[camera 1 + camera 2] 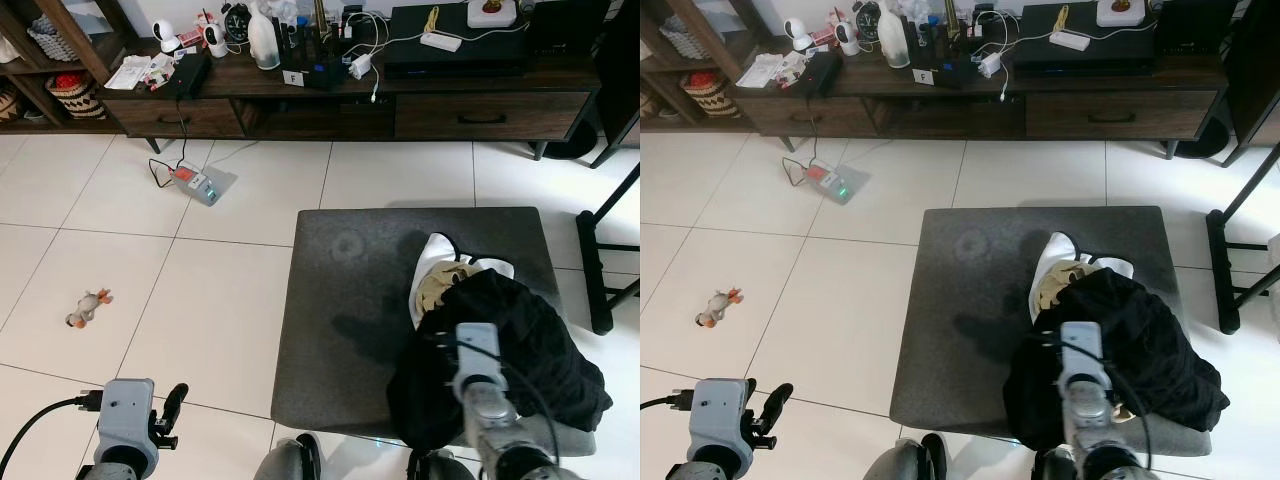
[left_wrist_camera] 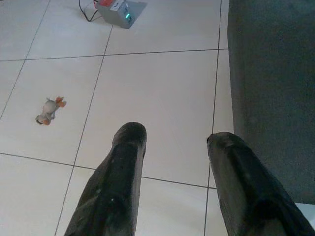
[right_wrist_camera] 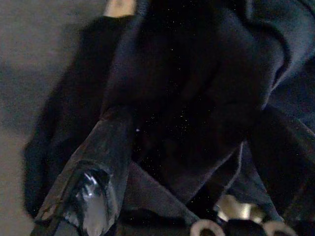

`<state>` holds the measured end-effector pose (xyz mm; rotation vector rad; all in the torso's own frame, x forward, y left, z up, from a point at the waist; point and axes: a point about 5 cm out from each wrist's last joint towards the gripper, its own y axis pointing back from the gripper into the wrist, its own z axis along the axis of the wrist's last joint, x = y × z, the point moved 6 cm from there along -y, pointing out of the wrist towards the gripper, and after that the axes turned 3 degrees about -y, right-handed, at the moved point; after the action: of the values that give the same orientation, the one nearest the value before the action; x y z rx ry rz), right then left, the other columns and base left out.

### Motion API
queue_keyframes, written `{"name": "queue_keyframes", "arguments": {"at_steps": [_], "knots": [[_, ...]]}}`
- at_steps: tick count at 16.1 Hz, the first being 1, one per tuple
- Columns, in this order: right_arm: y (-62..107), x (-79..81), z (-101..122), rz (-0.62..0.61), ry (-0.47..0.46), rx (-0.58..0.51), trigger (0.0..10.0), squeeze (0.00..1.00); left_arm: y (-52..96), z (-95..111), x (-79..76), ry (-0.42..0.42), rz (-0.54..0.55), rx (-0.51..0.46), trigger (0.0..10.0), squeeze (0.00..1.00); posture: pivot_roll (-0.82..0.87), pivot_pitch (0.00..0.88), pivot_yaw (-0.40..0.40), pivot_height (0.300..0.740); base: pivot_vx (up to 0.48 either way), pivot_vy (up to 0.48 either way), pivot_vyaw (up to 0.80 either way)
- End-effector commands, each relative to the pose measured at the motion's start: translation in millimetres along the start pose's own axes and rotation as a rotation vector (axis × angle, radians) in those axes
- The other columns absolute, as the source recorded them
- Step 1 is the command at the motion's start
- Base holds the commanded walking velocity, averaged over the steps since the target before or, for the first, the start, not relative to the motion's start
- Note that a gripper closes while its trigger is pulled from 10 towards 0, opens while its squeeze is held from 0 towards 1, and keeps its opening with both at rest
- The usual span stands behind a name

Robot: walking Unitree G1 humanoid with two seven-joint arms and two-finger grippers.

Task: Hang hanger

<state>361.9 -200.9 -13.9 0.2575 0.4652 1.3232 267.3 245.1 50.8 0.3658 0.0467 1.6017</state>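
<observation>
A black garment (image 1: 510, 350) lies heaped on the near right part of a dark grey ottoman (image 1: 350, 290), over a white and cream cloth (image 1: 440, 275). My right arm (image 1: 480, 385) reaches down into the heap. In the right wrist view my right gripper (image 3: 194, 118) is open, its fingers (image 3: 98, 162) spread, with black cloth bunched between them. Pale curved pieces (image 3: 206, 228) show under the cloth; I cannot tell what they are. My left gripper (image 2: 174, 135) hangs open over the floor tiles, left of the ottoman, holding nothing.
A black rack base (image 1: 597, 265) stands on the floor right of the ottoman. A dark wooden cabinet (image 1: 350, 110) with clutter runs along the back. A power strip (image 1: 197, 183) and a small toy (image 1: 88, 308) lie on the white tiles to the left.
</observation>
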Motion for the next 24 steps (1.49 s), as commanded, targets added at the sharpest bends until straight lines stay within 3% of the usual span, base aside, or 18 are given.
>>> {"name": "queue_keyframes", "arguments": {"at_steps": [1,3,4,7,10,15,18,21,24], "knots": [[4.3,13.0,-10,0.058,0.015,0.016,10.0,0.0,5.4,-12,5.3,-0.017,0.007,0.049,10.0,0.0,0.24,0.372,0.17,0.676,0.0,0.0,0.0],[4.9,20.9,2,0.104,0.042,-0.053,10.0,0.0,4.5,-11,4.9,-0.024,0.004,0.05,10.0,0.0,0.23,0.369,0.169,0.676,0.0,0.0,0.0],[4.6,17.5,9,0.085,0.051,-0.097,10.0,0.0,3.9,-11,4.8,-0.023,0.005,0.048,10.0,0.0,0.23,0.368,0.168,0.676,0.0,0.0,0.0],[6.1,-11.2,30,-0.094,0.02,-0.225,10.0,0.0,2.0,-10,4.1,-0.019,0.006,0.042,10.0,0.0,0.22,0.366,0.164,0.676,0.0,0.0,0.0],[12.9,-17.9,27,-0.166,0.032,-0.269,10.0,0.0,0.3,-10,2.6,-0.018,0.0,0.041,10.0,0.0,0.22,0.363,0.162,0.676,0.0,0.0,0.0],[15.9,-16.6,-2,-0.183,0.094,-0.164,10.0,0.0,-2.3,-7,2.6,-0.019,0.0,0.034,10.0,0.0,0.22,0.354,0.162,0.676,0.0,0.0,0.0],[16.9,-25.4,-1,-0.251,0.146,-0.169,10.0,0.0,-3.8,-7,5.4,-0.019,0.006,0.032,10.0,0.0,0.21,0.347,0.16,0.676,0.0,0.0,0.0],[24.4,-36.4,15,-0.352,0.19,-0.277,10.0,0.0,-5.6,-5,10.2,-0.025,0.017,0.028,10.0,0.0,0.21,0.338,0.156,0.676,0.0,0.0,0.0],[26.2,-39.7,3,-0.372,0.196,-0.228,10.0,0.0,-6.5,-5,9.6,-0.024,0.015,0.028,10.0,0.0,0.21,0.338,0.157,0.676,0.0,0.0,0.0]]}}
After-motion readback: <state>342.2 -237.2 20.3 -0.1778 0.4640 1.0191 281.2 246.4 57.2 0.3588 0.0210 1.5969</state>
